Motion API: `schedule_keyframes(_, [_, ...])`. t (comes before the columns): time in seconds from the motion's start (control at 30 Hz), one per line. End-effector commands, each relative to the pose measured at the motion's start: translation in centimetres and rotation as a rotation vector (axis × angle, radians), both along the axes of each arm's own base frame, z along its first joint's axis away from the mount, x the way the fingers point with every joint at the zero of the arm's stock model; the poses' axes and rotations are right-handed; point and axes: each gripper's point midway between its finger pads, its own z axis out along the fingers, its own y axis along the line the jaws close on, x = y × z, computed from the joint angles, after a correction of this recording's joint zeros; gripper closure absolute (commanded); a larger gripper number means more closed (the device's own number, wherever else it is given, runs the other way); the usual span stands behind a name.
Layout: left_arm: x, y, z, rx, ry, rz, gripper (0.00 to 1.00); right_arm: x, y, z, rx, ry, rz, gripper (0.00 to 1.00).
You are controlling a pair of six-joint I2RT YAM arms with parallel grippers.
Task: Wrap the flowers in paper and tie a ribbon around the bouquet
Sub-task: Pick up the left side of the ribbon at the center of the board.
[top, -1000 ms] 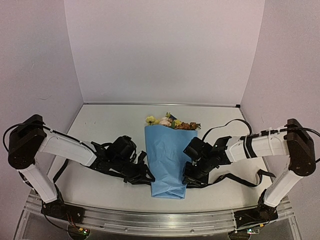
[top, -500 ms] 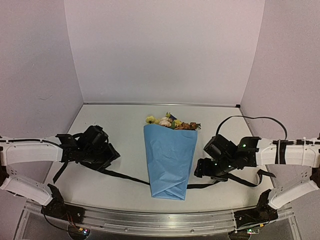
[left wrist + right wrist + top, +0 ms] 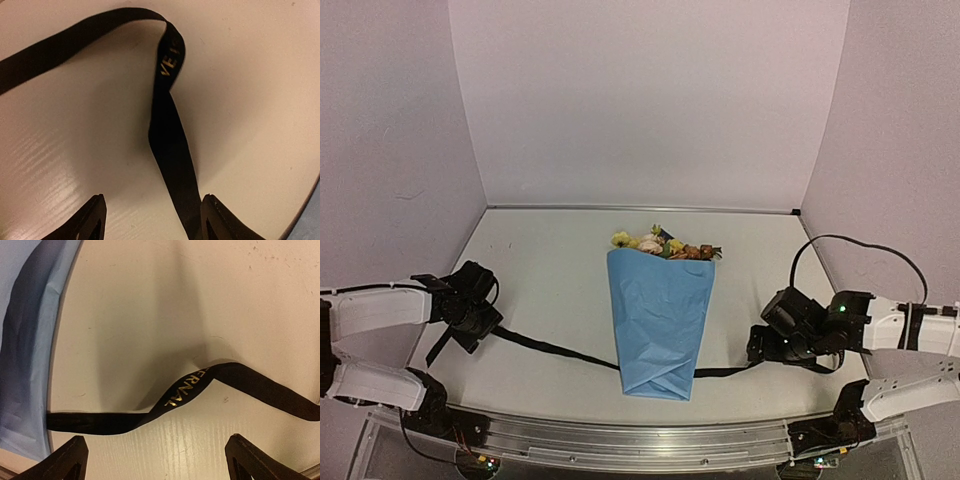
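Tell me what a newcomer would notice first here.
The light-blue bouquet lies mid-table, its flowers toward the far wall. A black ribbon stretches left and right from its narrow near end, reaching the open left tool and the open right tool.

bouquet: blue cone, lying flat | ribbon: slack, under narrow end

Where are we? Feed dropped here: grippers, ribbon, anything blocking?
Left gripper open, ribbon slack between jaws. Right gripper open, ribbon lying ahead of it. Ribbon passes under bouquet, no knot visible. Nothing blocking.
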Motion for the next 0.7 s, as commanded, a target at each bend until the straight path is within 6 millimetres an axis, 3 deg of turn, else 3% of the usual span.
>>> schedule_keyframes(0.0, [3.4,1.0,0.3,0.046,-0.02,-0.052,0.35,0.1,-2.5,-0.5,-0.044,-0.024,-0.06,0.02])
schedule_keyframes(0.17, [5.6,1.1,-0.3,0.043,-0.002,-0.063,0.42,-0.2,-3.6,-1.3,0.0,0.018,-0.132,0.02])
schedule_keyframes(0.37, [6.4,0.7,-1.1,0.055,0.026,-0.089,0.47,-0.2,-4.0,-1.6,0.011,0.04,-0.19,0.02])
schedule_keyframes(0.67, [5.7,0.7,-2.6,0.052,0.05,-0.101,0.85,0.6,-5.0,-2.4,-0.016,0.039,-0.328,0.02])
